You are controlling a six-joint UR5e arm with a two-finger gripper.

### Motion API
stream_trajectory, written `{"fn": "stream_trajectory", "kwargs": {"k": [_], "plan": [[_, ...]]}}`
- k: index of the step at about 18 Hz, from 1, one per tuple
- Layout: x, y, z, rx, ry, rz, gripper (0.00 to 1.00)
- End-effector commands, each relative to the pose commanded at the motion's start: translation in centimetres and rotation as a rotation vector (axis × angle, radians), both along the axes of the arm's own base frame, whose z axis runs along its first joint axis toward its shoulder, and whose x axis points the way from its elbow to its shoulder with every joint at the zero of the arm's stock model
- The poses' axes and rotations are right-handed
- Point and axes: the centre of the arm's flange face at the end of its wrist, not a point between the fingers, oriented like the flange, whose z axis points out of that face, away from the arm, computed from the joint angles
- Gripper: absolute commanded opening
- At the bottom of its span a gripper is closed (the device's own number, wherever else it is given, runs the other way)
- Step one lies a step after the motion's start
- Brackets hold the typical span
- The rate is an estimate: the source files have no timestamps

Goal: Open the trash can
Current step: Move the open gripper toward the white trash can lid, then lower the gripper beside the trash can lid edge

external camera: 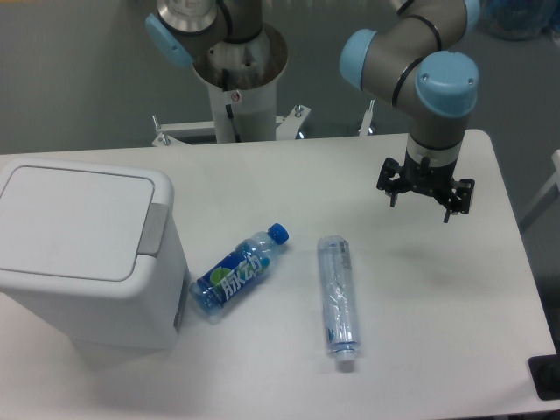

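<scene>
The clear bottle (338, 297) lies nearest, beside a blue-labelled bottle (236, 274). The trash can (83, 249) sits at the worktop's (420, 350) left edge, lid shut, grey tab facing right. The tool (425, 203) hangs spread wide, empty, well apart.

A white table (420, 306) carries three things. The trash can (83, 254) stands at its left edge, a blue-labelled bottle (238, 273) lies beside it, and a clear bottle (337, 295) lies near the middle.
</scene>
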Motion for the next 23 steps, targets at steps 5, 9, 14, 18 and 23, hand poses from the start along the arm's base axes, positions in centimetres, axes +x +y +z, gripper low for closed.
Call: {"fn": "stream_trajectory", "kwargs": {"k": [5,9,14,18,23], "plan": [[0.2,0.4,0.3,0.002,0.009,-0.007,1.0],[1.7,1.9,-0.7,0.021,-0.005,-0.001,1.0],[4.8,7.6,1.8,0.091,0.033,0.106,1.0],[7.8,12.0,7.3,0.188,0.093,0.179,1.0],[15.2,14.1,8.9,0.294,-0.008,0.207,1.0]]}}
